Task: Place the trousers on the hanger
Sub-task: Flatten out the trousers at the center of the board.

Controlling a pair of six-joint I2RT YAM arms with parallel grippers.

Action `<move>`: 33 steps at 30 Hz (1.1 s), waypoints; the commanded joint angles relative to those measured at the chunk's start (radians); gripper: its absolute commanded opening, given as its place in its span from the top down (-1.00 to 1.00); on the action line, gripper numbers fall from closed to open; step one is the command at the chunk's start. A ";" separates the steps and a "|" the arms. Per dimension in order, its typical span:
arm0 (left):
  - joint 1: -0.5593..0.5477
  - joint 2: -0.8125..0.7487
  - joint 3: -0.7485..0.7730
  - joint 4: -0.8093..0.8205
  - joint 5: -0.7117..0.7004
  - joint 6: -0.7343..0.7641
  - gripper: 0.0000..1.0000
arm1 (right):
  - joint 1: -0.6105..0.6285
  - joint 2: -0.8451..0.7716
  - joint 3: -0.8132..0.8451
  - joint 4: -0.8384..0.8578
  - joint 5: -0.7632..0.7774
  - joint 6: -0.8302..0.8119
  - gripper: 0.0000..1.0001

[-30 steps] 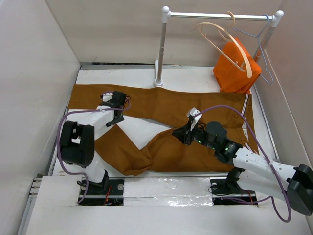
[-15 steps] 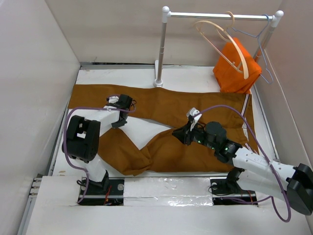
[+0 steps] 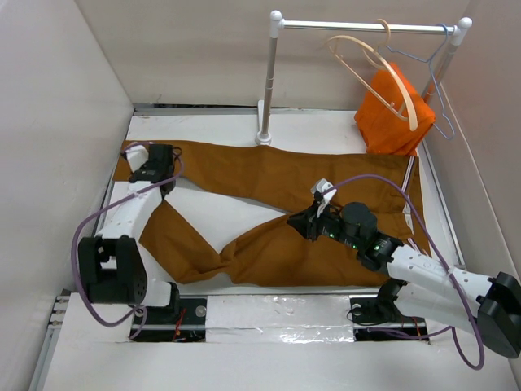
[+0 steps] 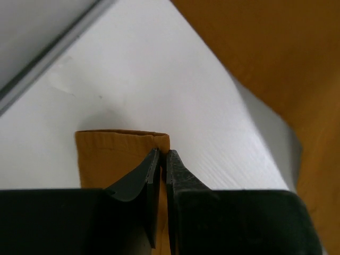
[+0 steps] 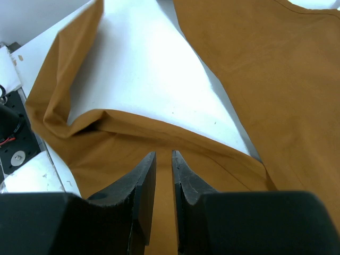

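The trousers (image 3: pixel 269 175) are seen spread flat across the white table (image 3: pixel 220 213), with the waist end lying toward the right side and the two legs stretched out toward the left; the farther leg is laid along the back of the table, while the nearer leg is bent and rumpled toward the front edge. The left gripper (image 3: pixel 155 169) is reached out to the left end of the nearer leg, and in the left wrist view its fingers (image 4: pixel 183 178) are clenched on the corner of the leg's hem, which is nipped between their tips. The right gripper (image 3: pixel 313 221) is held well above the place where the two legs meet, close to a raised fold of the cloth. In the right wrist view its fingers (image 5: pixel 139 183) are drawn nearly together, with only a narrow slit left between them, and brown cloth is seen through that slit; whether any cloth is nipped there cannot be told. The hanger (image 3: pixel 389 73) is hung by its hook on the metal rail (image 3: pixel 366 27) at the back right, well apart from both grippers and not touched by the trousers. An orange garment (image 3: pixel 383 122) is seen just behind it, below the rail.
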 commanded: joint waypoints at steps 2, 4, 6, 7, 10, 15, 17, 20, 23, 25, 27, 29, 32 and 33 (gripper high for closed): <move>0.072 -0.060 0.056 0.018 -0.063 -0.020 1.00 | 0.010 -0.012 0.013 0.019 0.020 -0.005 0.52; 0.120 -0.075 0.062 0.033 -0.103 -0.027 1.00 | 0.010 -0.015 0.013 0.016 0.030 -0.005 0.52; 0.181 -0.074 0.065 0.048 -0.156 -0.029 1.00 | 0.010 -0.022 0.013 0.003 0.046 -0.007 0.52; 0.204 -0.069 0.078 0.050 -0.172 -0.034 1.00 | 0.010 -0.025 0.011 0.000 0.064 -0.007 0.52; 0.296 -0.023 0.144 0.023 -0.199 -0.050 1.00 | 0.010 -0.042 0.006 -0.009 0.096 -0.002 0.52; 0.351 0.050 0.264 -0.028 -0.237 -0.072 1.00 | 0.010 -0.058 0.005 -0.035 0.173 0.004 0.55; 0.370 0.070 0.310 -0.040 -0.230 -0.069 1.00 | 0.010 -0.070 0.005 -0.067 0.231 0.010 0.58; 0.370 0.121 0.344 -0.048 -0.222 -0.066 1.00 | 0.010 -0.117 -0.004 -0.084 0.303 0.021 0.67; 0.370 0.179 0.355 -0.044 -0.237 -0.067 1.00 | -0.002 -0.170 -0.032 -0.086 0.366 0.030 0.89; 0.381 0.239 0.378 -0.042 -0.245 -0.052 1.00 | -0.040 -0.196 -0.038 -0.108 0.394 0.045 1.00; 0.381 0.312 0.408 -0.054 -0.254 -0.058 1.00 | -0.071 -0.208 -0.041 -0.139 0.420 0.062 1.00; 0.381 0.356 0.444 -0.048 -0.236 -0.040 1.00 | -0.118 -0.217 -0.050 -0.148 0.418 0.071 1.00; 0.381 0.422 0.450 -0.005 -0.177 0.000 0.94 | -0.178 -0.213 -0.067 -0.132 0.376 0.085 1.00; 0.381 0.420 0.442 0.016 -0.164 0.017 0.88 | -0.189 -0.205 -0.070 -0.124 0.357 0.085 1.00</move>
